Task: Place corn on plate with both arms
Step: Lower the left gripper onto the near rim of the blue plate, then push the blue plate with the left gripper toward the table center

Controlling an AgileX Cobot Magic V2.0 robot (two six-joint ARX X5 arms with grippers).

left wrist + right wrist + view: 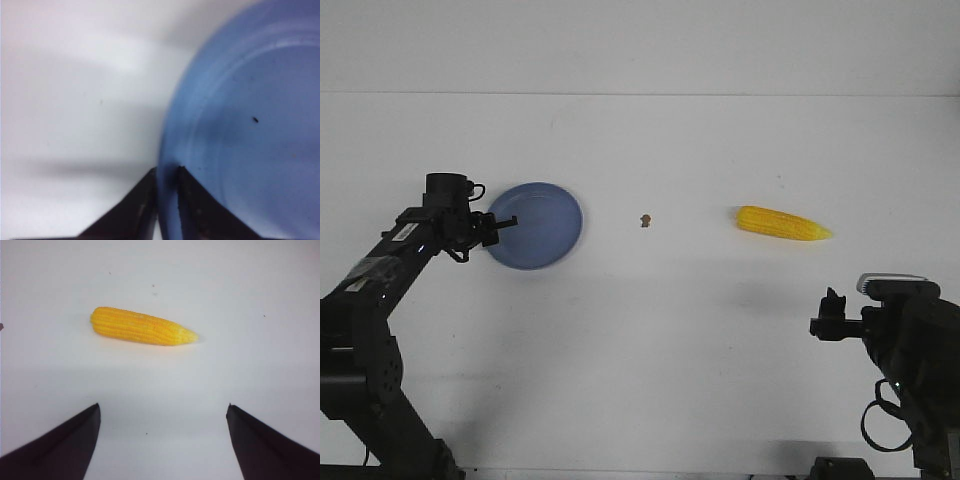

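Front view: white table [650,330], blue plate [536,225] on the left side, corn [782,223] lying on its side well to the right, pointed end away from the plate. Small brown speck [646,220] sits between them, apart from both.

Left gripper [506,222] is at the plate's left rim — left wrist view shows its fingers [142,210] drawn close together with the plate [240,130] rim in the narrow gap, not yet pinched, one finger under or outside the rim, the other over the inside. Still closing on the plate edge. A tiny dark fleck shows on the plate's surface.

Right gripper [832,312] is raised over the right side of the table, nearer the camera than the corn and not touching it. Right wrist view: fingers [60,445] spread wide apart, nothing between them — the corn [142,326] lies ahead of them on bare table, well clear of both tips.

Corn is not on the plate.
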